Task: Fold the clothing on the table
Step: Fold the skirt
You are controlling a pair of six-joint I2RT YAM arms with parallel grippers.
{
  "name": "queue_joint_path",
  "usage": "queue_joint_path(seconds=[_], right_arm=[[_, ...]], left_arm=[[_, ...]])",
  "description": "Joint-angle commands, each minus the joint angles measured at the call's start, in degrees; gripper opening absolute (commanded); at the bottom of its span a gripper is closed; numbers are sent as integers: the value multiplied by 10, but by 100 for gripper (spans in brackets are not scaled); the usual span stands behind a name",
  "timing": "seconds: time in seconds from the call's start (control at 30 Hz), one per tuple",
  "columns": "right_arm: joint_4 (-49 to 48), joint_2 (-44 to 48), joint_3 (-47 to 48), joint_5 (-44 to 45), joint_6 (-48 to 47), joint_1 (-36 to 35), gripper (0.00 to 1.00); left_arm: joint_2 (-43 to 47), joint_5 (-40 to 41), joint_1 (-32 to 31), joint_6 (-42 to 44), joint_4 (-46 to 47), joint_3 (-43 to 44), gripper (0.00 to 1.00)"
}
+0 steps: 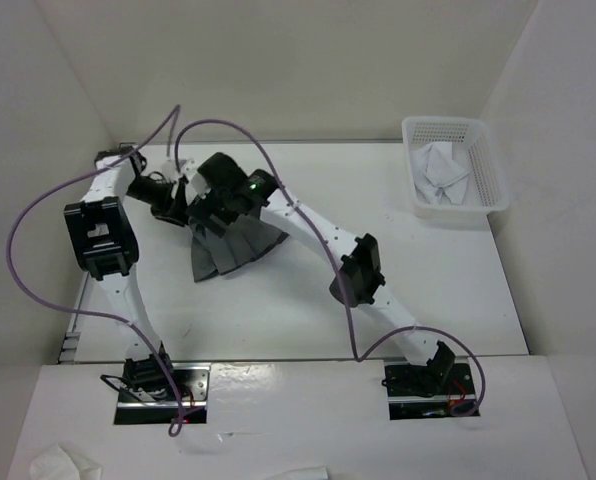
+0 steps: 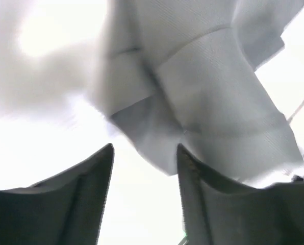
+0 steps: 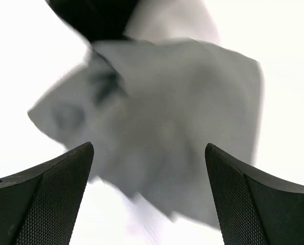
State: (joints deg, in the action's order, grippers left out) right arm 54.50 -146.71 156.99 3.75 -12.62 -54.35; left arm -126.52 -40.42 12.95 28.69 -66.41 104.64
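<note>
Forward, both arms bent over clothing [image 1: 233, 255], left jaws half-open, right jaws wide, both empty.

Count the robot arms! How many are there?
2. The left arm rises along the left of the table, the right arm crosses from the right; both reach the dark grey skirt. None seems hidden.

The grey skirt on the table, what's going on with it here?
The dark grey pleated skirt lies bunched on the white table, its pleats fanned toward the near edge. The left tool and right tool both hover over its far end with jaws apart. Neither wrist view shows fabric pinched between them. The fold does not look finished. A white mesh basket holding a white cloth sits at the far right corner.
</note>
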Motion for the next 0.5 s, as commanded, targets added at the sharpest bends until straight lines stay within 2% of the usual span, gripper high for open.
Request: queue_joint_path(seconds=[0.0,0.1,0.2,0.27,0.4,0.47], right_arm=[[-16,165,-44,-8,-17,48,94],[-23,254,-130,-8,-36,72,95],[-33,333,-223,-13,-36,121,96],[-65,403,-321,-31,-36,174,96],[-116,512,-515,-29,-49,249,99],[-128,546,-568,-22,-58,271,99]], left_arm=[[79,-11,66,12,-58,97,62],[113,17,117,-4,-80,150,79],[165,47,142,-9,-80,157,85],[190,42,147,-9,-80,131,88],[233,-30,96,-9,-80,67,88],[246,-66,46,-9,-74,51,86]])
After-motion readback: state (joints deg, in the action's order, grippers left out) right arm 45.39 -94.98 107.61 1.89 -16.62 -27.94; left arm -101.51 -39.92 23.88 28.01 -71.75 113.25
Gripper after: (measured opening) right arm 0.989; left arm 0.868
